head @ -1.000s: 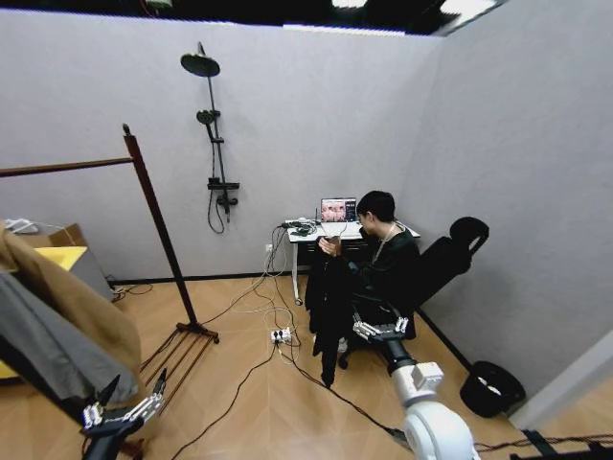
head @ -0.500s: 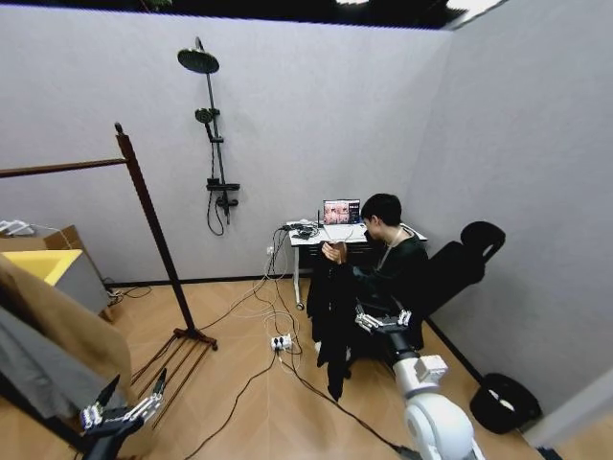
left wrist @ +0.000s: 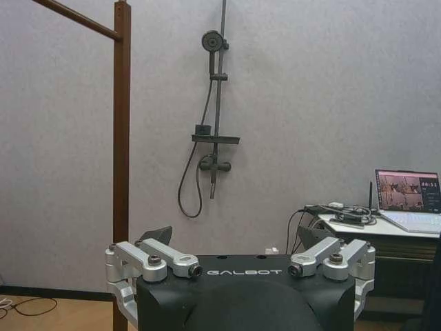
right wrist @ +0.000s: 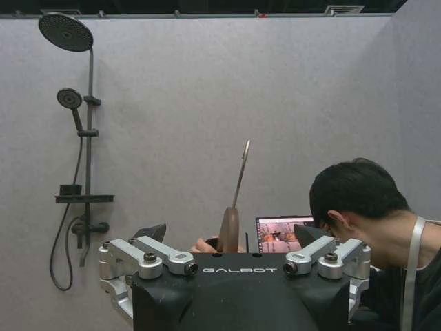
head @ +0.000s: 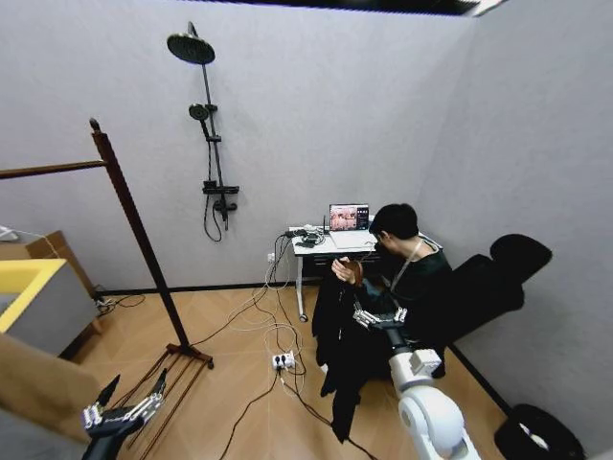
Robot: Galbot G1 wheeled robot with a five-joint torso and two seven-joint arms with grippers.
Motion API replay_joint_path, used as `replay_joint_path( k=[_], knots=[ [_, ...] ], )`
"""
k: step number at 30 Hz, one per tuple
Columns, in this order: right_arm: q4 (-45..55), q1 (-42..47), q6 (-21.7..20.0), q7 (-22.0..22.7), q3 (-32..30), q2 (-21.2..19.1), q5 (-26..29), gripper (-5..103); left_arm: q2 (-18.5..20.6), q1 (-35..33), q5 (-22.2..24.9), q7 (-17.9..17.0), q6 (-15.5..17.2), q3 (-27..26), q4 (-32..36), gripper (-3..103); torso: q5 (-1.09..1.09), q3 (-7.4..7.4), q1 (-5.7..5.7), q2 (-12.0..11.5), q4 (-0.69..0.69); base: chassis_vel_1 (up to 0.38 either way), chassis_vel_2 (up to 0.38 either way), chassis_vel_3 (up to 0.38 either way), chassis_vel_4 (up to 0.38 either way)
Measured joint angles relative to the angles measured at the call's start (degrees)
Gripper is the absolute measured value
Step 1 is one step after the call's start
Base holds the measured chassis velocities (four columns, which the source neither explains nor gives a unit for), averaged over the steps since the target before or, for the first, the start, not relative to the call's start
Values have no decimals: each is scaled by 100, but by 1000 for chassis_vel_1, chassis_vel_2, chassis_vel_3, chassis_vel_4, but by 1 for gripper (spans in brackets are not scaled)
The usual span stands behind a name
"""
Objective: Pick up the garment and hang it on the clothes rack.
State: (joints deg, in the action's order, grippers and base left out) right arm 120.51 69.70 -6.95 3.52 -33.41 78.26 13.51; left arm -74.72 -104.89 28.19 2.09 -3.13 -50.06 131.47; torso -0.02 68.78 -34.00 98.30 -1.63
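While the garment (head: 347,345) is held up by a person's hand (head: 346,271) before the open right gripper (head: 379,317), limp fabric is judged grip-poor; the hanger hook (right wrist: 240,174) is preferred; left gripper (head: 123,410) is parked open.

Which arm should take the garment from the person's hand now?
Right. The right gripper is open just in front of the garment the person's hand holds up; the left gripper hangs low near the clothes rack.
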Motion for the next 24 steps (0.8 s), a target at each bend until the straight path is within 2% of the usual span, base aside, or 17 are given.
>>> replay_joint_path(
  k=[9, 24],
  knots=[
    [-253, -208, -93, -40, -185, -134, 128, 100, 0, 0, 0, 0, 0, 0, 0, 100, 2, -1, 2, 1, 0, -43, 48, 43, -38],
    [-577, -467, 2, -204, -63, -202, 201, 100, 0, -1, 0, 0, 0, 0, 0, 100, 2, -1, 2, 2, 0, 0, 0, 0, 0]
  ],
)
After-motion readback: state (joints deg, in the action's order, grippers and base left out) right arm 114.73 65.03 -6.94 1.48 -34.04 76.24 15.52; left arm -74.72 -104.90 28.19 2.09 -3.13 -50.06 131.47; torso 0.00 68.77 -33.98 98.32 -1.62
